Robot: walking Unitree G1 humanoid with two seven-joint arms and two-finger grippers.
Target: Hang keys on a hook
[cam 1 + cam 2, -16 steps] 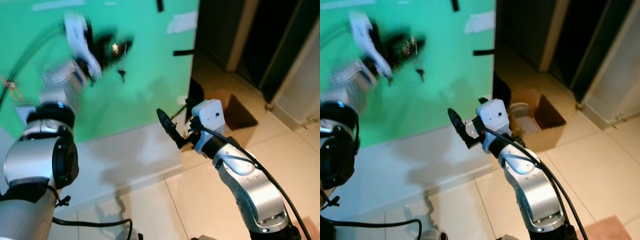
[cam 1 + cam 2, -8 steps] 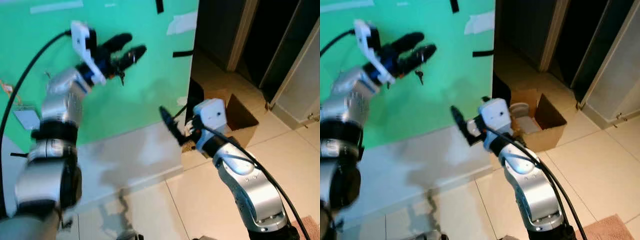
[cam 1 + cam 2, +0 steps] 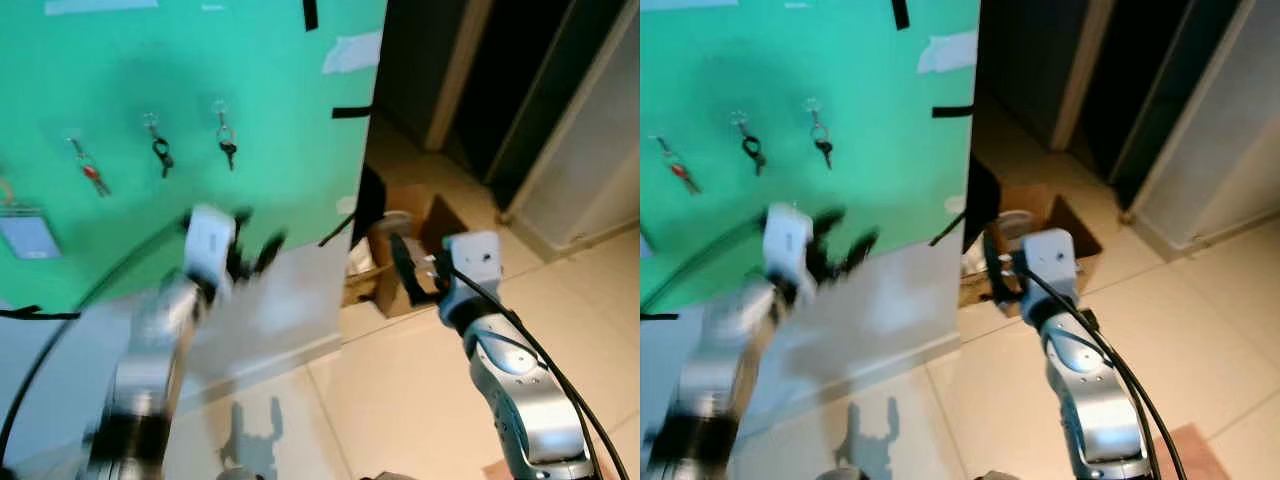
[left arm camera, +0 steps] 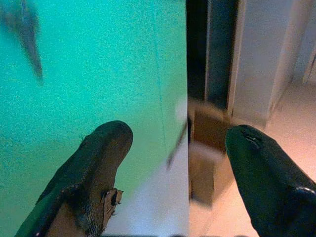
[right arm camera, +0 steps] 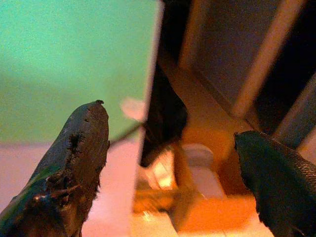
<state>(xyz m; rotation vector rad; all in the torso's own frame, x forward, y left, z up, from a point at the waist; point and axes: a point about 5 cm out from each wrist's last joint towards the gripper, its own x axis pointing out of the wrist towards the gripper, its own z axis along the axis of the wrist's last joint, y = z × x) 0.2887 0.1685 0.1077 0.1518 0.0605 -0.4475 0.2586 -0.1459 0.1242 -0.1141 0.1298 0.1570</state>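
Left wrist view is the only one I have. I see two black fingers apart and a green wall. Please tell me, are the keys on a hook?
Observer: Yes. A dark key hangs from a hook on the green board, rightmost of three hanging key sets.
Operator: Where is the left tool against that key?
Observer: The left tool is below the key, apart from it, fingers open and empty.
Operator: And the right tool?
Observer: The right tool is open, in front of a cardboard box on the floor.

Three hanging key sets (image 3: pixel 227 148), two grippers (image 3: pixel 255 255), one cardboard box (image 3: pixel 415 225)
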